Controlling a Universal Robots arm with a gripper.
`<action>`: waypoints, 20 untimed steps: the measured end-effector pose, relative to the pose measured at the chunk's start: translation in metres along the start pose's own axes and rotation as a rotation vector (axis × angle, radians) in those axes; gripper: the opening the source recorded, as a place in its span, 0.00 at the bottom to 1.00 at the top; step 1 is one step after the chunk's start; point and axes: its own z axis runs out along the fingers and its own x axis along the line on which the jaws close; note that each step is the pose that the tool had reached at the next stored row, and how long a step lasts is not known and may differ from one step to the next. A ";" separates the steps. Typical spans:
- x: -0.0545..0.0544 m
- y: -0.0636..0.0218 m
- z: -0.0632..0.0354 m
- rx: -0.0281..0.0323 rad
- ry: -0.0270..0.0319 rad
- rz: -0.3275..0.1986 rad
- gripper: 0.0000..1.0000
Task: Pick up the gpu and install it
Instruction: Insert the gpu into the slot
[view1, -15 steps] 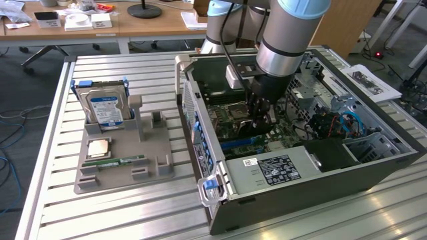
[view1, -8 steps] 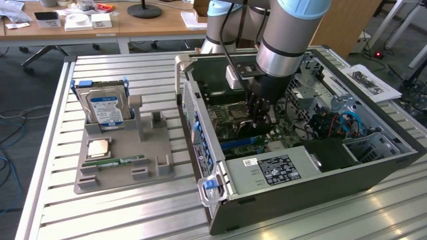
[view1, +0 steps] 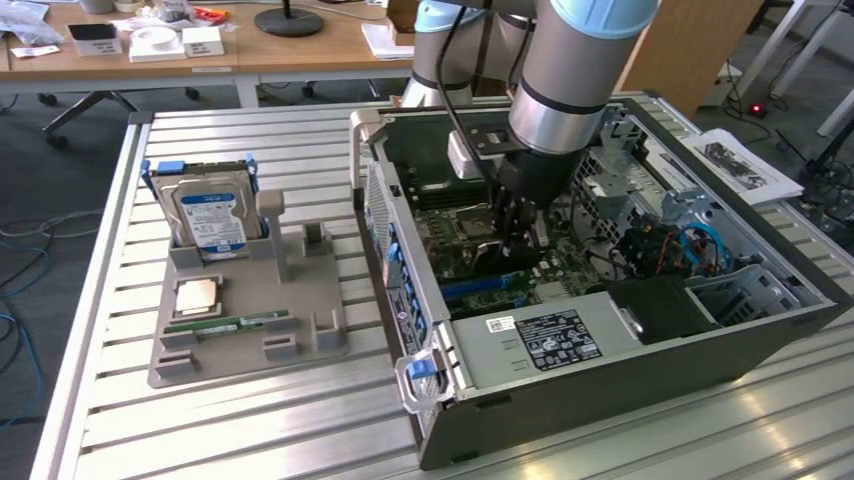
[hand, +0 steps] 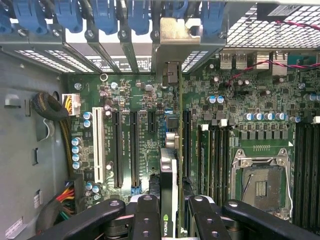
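Note:
The gpu stands edge-on between my fingers, a thin black card with a green logo near the grip. Its silvery end bracket reaches up to the case's rear slot openings. My gripper is shut on the card's sides. The card hangs over the green motherboard, between two long black expansion slots; whether it touches a slot is hidden. In the exterior view my gripper is low inside the open computer case, pointing straight down at the board.
Blue slot latches line the case's rear edge. A cable bundle and the processor socket flank the card. Outside the case, a grey holder carries a hard drive, a processor chip and a memory stick.

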 end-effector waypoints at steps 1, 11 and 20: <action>0.000 0.0001 0.0000 0.0000 0.0000 0.000 0.27; 0.000 0.0041 0.0000 0.0000 -0.0001 0.000 0.27; 0.000 0.0062 0.0006 0.0000 0.0001 0.000 0.27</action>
